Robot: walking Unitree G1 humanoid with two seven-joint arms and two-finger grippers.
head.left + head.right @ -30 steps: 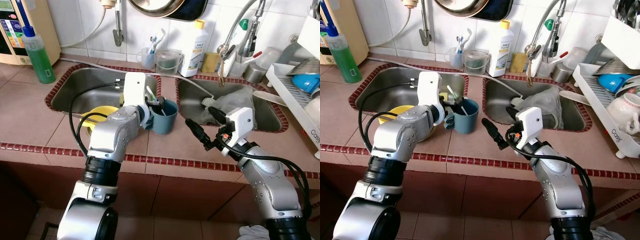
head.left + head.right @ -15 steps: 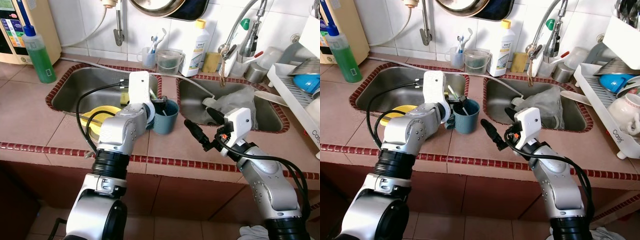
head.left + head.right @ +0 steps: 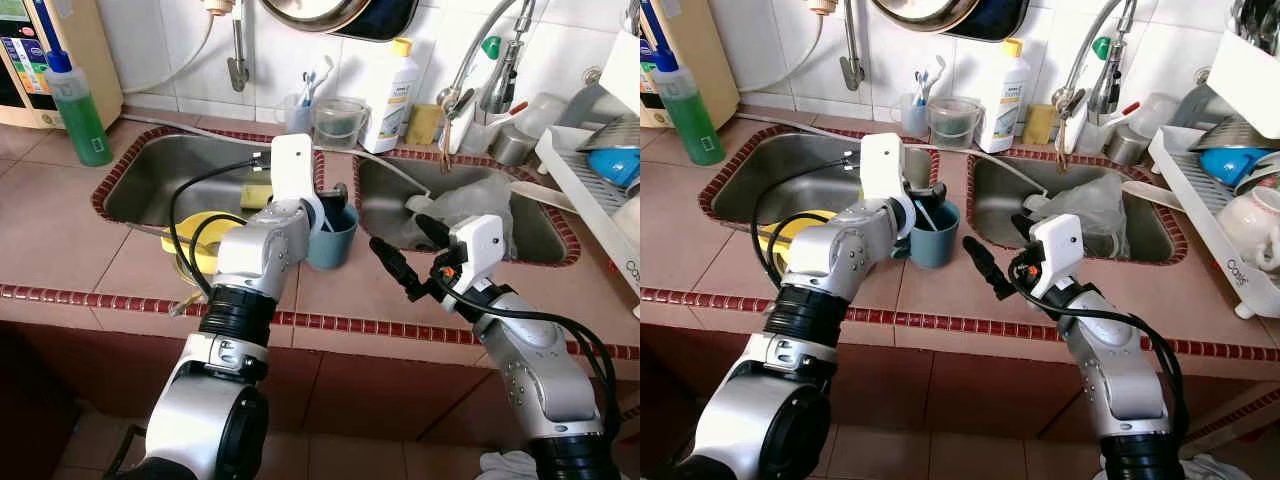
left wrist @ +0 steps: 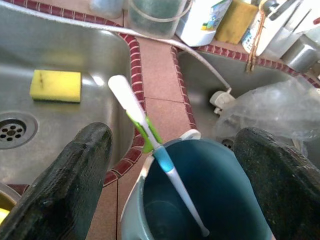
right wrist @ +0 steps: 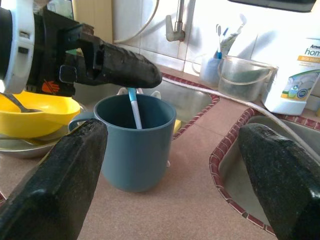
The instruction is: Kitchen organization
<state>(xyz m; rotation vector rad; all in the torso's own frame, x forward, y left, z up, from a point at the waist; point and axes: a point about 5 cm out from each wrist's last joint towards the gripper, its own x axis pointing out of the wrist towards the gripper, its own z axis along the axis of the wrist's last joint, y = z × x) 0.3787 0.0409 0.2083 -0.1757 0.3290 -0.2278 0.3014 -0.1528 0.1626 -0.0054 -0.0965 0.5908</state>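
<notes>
Since a second ago the left gripper (image 4: 165, 165) has pushed farther forward over the blue cup (image 3: 331, 233), and the toothbrush (image 4: 150, 145) that it carried now stands loose inside the cup, its white handle leaning out over the rim toward the cup's 11 o'clock. Both black fingers (image 4: 75, 185) of that gripper are spread wide, one on each side of the cup's mouth, gripping nothing. At 3 o'clock from the cup, near it, the right gripper (image 3: 410, 255) hovers above the tiled counter (image 3: 70, 220) with its own fingers (image 5: 60, 185) wide apart, facing the cup and empty. Standing upright on the strip of counter between the two sinks, the cup has the left sink (image 3: 165, 170) at its 9 o'clock, where a yellow sponge lies near the drain, and a yellow bowl (image 3: 205, 235) sits on a metal plate on the counter in front of that sink. At the cup's 3 o'clock is the right sink (image 3: 385, 205), with crumpled clear plastic (image 3: 480, 205) in it. Against the wall at 12 o'clock stand a clear tumbler with toothbrushes (image 3: 297, 112), a clear bucket-shaped container (image 3: 338, 122) and a white detergent bottle (image 3: 389, 95). A green soap bottle (image 3: 75, 110) stands far off at 10 o'clock, and a dish rack (image 3: 595, 180) holds crockery at 2 o'clock.
</notes>
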